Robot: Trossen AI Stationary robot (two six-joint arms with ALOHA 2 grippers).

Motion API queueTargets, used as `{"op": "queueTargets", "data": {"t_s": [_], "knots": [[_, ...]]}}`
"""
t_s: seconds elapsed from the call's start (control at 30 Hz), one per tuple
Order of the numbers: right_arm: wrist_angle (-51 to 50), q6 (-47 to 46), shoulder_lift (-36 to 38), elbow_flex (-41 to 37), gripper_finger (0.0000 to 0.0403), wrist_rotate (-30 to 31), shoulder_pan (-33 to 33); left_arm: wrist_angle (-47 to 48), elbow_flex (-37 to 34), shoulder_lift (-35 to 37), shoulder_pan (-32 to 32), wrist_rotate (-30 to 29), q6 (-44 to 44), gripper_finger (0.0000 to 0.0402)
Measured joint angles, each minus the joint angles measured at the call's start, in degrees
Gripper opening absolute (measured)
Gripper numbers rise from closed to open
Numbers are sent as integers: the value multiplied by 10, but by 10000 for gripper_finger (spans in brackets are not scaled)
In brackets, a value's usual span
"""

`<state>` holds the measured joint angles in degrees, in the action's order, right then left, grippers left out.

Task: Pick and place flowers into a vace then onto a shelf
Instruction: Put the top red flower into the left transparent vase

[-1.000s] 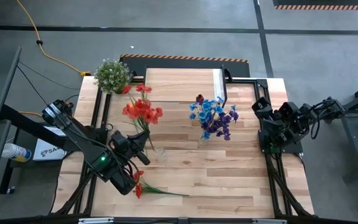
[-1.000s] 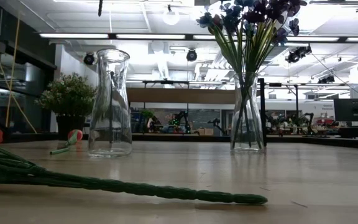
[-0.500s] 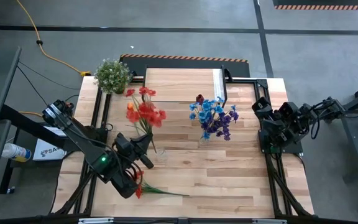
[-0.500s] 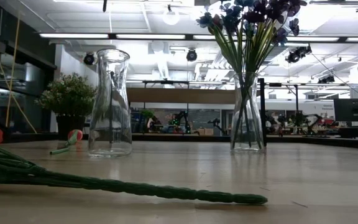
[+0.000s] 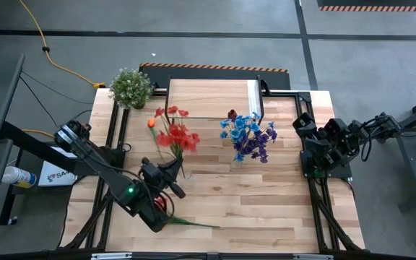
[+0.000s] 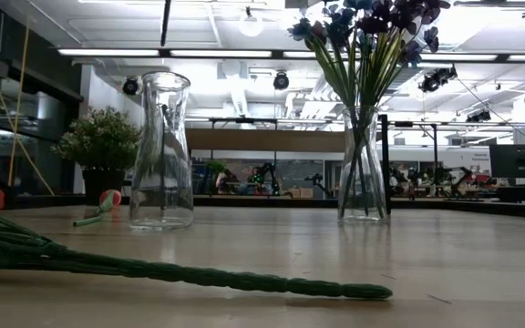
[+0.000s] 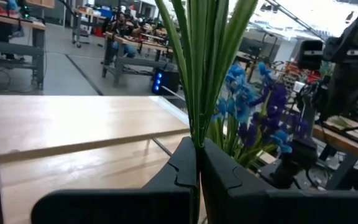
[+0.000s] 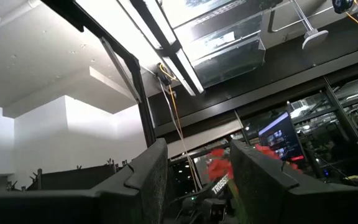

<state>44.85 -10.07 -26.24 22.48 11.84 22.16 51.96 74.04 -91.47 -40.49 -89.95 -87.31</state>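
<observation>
The left hand [image 5: 172, 175] is clamped on the red flowers [image 5: 173, 133], above the empty vase [image 6: 161, 150]. Bring the stems upright, centre them over the neck, lower slowly. The right hand [image 8: 194, 163] waits at 3 o'clock, half wide.

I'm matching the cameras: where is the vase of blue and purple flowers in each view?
High view: table centre, right of the red bunch, vase of blue and purple flowers.
Low view: right of centre.
Left wrist view: right of the held green stems.
Right wrist view: not in it.
Shared landmark: empty glass vase.
</observation>
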Motion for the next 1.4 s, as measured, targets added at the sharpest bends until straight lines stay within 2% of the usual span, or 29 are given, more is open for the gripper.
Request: {"op": "queueTargets", "data": {"t_s": [0.47,0.67,1.0,1.23,1.4], "knots": [[0,-4,0,0,165,-11,0,22,0,-13,1,-2,5,36],[0,-4,0,0,165,-35,0,22,0,-39,13,-1,-3,36],[0,-40,0,0,165,-37,0,29,-7,-40,23,-2,-6,36],[0,-40,0,0,165,-37,0,15,-73,-40,22,-1,-107,36],[0,-40,0,0,165,-37,0,15,-92,-40,22,0,-153,36]]}}
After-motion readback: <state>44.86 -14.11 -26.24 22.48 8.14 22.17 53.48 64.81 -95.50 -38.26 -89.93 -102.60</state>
